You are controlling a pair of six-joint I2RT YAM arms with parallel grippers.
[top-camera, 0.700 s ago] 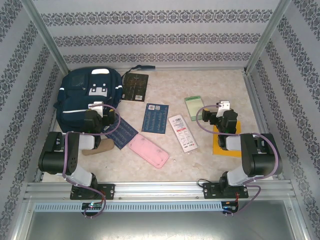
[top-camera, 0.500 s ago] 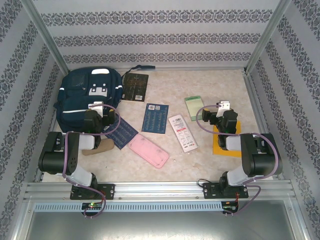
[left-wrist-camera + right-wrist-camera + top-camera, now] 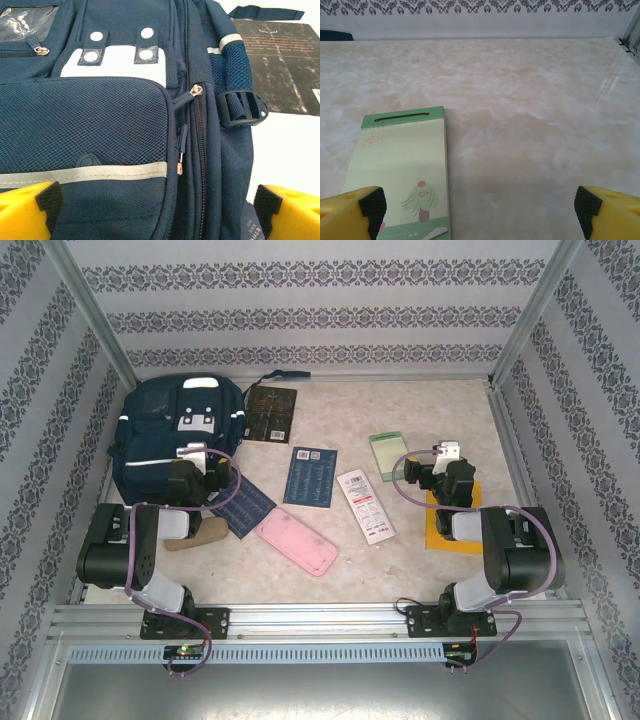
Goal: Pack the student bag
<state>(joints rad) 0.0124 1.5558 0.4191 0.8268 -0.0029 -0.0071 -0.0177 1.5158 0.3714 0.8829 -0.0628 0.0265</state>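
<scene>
**Navy bag at the far left, both grippers spread**

Navy blue fabric fills the far-left corner of the marbled table [image 3: 420,405]: the student bag [image 3: 170,435] lies flat there, front side up, with its white-grey patches toward the back wall. The left gripper [image 3: 197,478] sits at the bag's near right edge. In the left wrist view its jaws stand wide apart, one yellow finger [image 3: 27,212] at each lower corner. The bag [image 3: 100,115] lies across the gap between the fingers, showing its mesh front pocket, a reflective stripe, closed zips with pulls and a dark buckle at the side. A dark book [image 3: 280,65] lies just beside the bag on its right.

The right gripper [image 3: 432,472] is well apart from the bag, on the right half of the table. Its jaws are also spread wide. A green notepad [image 3: 405,165] with a small tree drawing lies flat on the table, near the left fingertip.

Between the arms, in the top view, lie a blue booklet [image 3: 311,476], a white packet [image 3: 366,505] and a pink pencil case [image 3: 297,545]. An orange sheet [image 3: 437,530] lies under the right arm.
</scene>
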